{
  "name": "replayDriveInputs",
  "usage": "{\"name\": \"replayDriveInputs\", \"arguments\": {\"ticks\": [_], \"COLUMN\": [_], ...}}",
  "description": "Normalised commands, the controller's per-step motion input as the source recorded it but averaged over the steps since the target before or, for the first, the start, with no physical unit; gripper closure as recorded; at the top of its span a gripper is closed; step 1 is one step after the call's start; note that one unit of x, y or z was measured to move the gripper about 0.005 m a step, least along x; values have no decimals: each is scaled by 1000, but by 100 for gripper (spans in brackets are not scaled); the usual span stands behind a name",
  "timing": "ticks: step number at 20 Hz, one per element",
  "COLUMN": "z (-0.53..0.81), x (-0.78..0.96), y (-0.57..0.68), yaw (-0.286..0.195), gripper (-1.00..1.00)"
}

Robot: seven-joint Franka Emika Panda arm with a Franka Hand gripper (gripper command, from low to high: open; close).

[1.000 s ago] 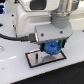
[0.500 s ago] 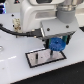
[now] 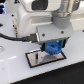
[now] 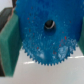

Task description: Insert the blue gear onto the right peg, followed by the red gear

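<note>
White table (image 3: 12, 67), black cable (image 3: 15, 36) at the exterior view's left.

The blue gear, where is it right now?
In the exterior view the blue gear sits near the middle, held in the gripper just above the white plate. The wrist view shows it between the green gripper fingers.

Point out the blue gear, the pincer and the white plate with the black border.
blue gear (image 4: 47, 37): wrist view, toothed face beside the centre hole.
pincer (image 3: 51, 44): exterior view, between the fingertips, over the gear.
white plate (image 3: 34, 59): exterior view, bare surface near its left end.
</note>
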Motion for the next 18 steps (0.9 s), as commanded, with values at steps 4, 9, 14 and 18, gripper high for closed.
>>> {"name": "replayDriveInputs", "arguments": {"ticks": [4,9,14,18], "z": [-211,-201,-111,40], "x": [219,184,137,29], "y": [4,17,57,85], "yaw": [0,0,0,0], "gripper": [100,100,100,-100]}}
